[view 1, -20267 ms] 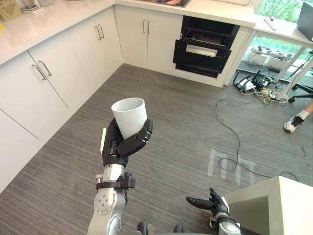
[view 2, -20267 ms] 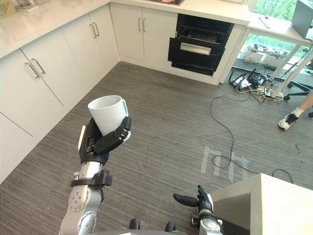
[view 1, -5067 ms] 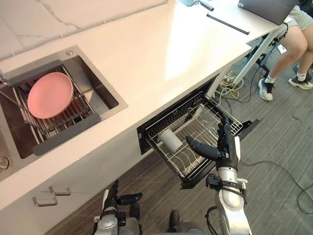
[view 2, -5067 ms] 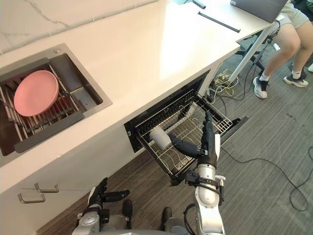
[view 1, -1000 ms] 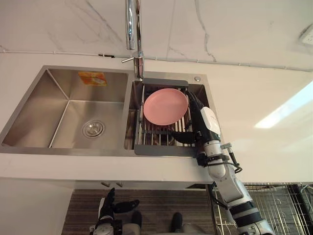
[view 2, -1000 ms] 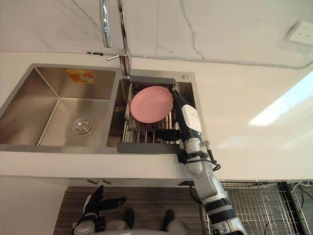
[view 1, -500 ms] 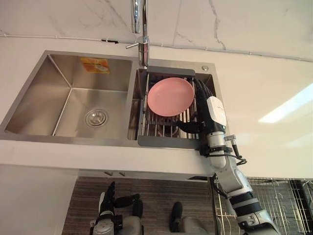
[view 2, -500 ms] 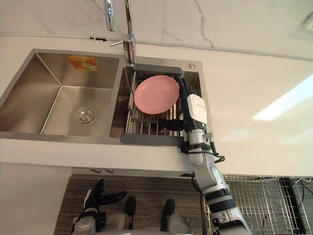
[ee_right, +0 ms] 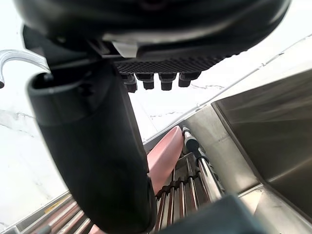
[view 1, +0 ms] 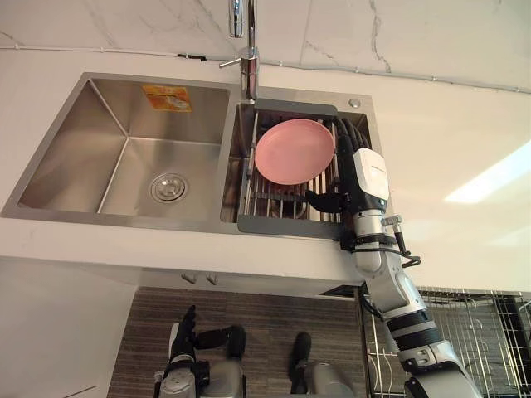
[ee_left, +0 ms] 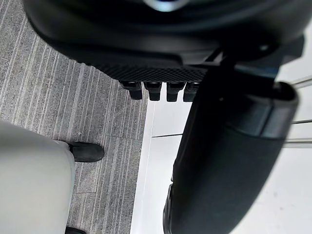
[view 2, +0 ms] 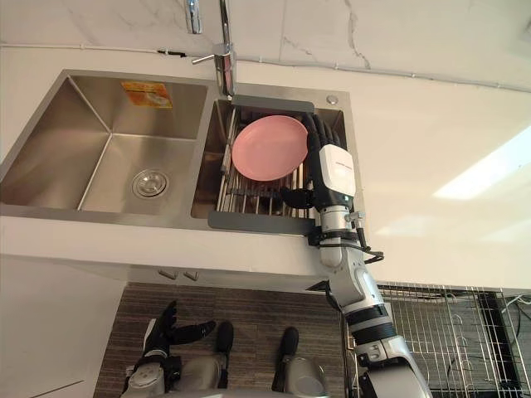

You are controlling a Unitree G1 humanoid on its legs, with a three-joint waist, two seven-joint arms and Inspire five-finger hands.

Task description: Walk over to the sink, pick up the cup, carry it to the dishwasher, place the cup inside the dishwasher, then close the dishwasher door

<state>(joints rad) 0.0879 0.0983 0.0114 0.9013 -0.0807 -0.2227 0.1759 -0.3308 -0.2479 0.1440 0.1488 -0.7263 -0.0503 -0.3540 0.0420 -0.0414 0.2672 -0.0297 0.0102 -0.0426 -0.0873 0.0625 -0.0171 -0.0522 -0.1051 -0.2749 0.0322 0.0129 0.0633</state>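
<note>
Plain white countertop (view 1: 448,141) spans the frame, with a brushed stainless steel double sink (view 1: 83,141) set in it. A silver wire dishwasher rack (view 1: 489,332) sticks out below the counter, on the robot's right of the sink. The left basin is bare metal. The right basin carries a dark grey slatted drying rack (view 1: 282,226) with a round matte pink plate (view 1: 294,151) propped on its rods.

Key relation: right hand (view 1: 365,178) is in the right basin, just beside the plate's right edge. Fingers run straight along that edge and the thumb reaches out across the rack below the plate. It's relaxed and holding nothing. Contact with the plate: can't tell. Left hand (view 1: 184,336) hangs low over the grey striped floor (ee_left: 73,97), fingers spread, empty. So the right arm is the near one for both sink and dishwasher.

Cup: cannot tell where it is, so no bearing or long axis from the hand. My read: what sits by the hand is the plate, not the task's thing. The next move needs the cup located first. The dishwasher rack lies down and to the right of this hand.

Small stuff: chrome tap (view 1: 247,62) at the basin divider, round drain (view 1: 168,187), orange sticker (view 1: 170,97) on the left basin's back wall.
</note>
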